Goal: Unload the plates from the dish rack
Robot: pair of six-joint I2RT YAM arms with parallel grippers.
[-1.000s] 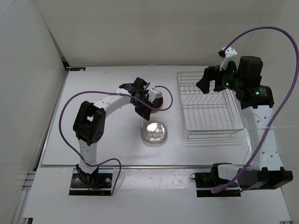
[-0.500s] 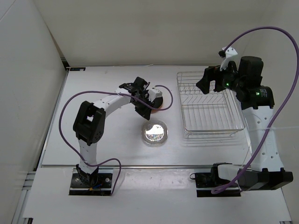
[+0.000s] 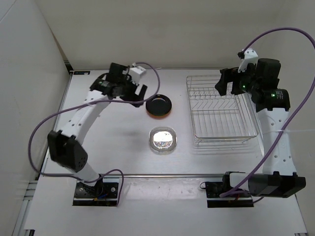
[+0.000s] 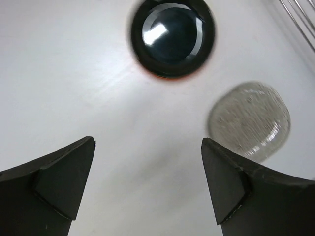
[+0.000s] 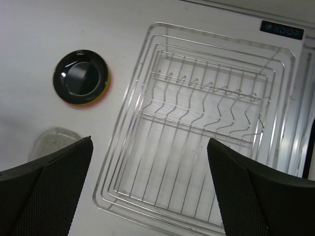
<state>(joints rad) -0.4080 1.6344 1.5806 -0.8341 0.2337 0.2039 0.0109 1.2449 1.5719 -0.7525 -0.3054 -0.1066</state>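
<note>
A black plate lies on the table left of the dish rack, with an orange rim showing under it. A clear plate lies nearer the arms. No plate stands in the rack. My left gripper hangs open above the table, back and left of the black plate, with nothing between its fingers. The right gripper hovers open over the rack's far side. Its view also takes in the black plate and the clear plate.
White walls close in the table at the left and back. Purple cables loop from both arms. The rack's low wire sides and upright dividers stand below the right gripper.
The left gripper has opened, let go of the black plate and swung up and away to the back left. The right arm has shifted slightly to the right.
</note>
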